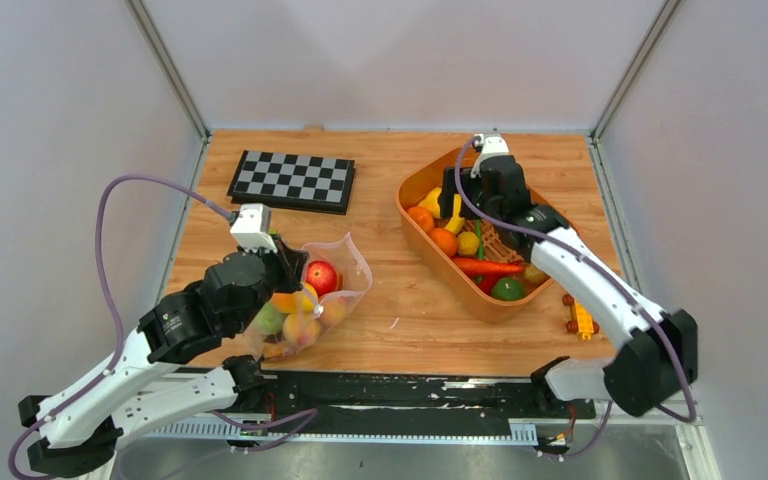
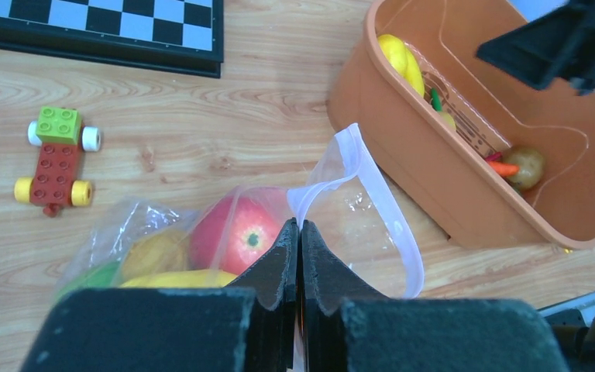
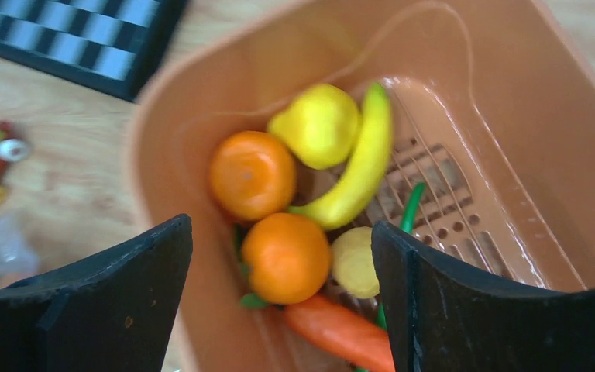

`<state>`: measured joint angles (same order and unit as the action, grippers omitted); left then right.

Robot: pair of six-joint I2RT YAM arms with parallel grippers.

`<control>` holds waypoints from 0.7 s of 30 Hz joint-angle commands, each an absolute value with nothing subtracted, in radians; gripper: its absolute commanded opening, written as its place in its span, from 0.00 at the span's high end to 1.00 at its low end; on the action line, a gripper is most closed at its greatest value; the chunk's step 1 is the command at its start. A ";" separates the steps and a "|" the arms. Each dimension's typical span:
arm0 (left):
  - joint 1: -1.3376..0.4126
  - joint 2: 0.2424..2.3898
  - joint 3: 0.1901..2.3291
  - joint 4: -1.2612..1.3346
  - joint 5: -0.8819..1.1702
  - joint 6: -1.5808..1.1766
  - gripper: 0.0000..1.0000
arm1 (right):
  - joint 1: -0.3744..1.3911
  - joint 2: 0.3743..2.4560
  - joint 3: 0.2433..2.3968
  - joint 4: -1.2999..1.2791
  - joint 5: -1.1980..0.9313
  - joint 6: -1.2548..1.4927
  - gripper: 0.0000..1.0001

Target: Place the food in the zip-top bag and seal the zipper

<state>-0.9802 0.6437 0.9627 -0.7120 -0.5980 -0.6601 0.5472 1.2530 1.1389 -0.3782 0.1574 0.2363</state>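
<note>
Top view: zip-top bag (image 1: 335, 288) front-left, food inside, mouth toward orange tub (image 1: 410, 188); bare table (image 1: 400, 300) between. Left wrist: left gripper (image 2: 299, 246) pinched tight on the bag's rim beside the zipper (image 2: 391, 213); wheeled toy (image 2: 54, 159), mostly hidden overhead. Right wrist: right gripper (image 3: 279, 229) spread wide, empty, above tub fruit.

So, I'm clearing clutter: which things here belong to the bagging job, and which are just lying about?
Job: zip-top bag, zipper, red apple already bagged, orange fruit, banana and carrot in the orange tub.
Lying about: checkerboard, wheeled block toy.
</note>
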 commanded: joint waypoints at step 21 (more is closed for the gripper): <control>-0.980 0.605 0.962 -0.664 -0.567 -0.693 0.93 | 0.380 1.920 1.516 -0.477 -0.115 0.204 0.32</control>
<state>-0.9798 0.6220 0.9581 -0.7132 -0.5648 -0.6743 0.3843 1.8782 1.4944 -0.4778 -0.1081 0.2298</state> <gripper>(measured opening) 0.066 0.672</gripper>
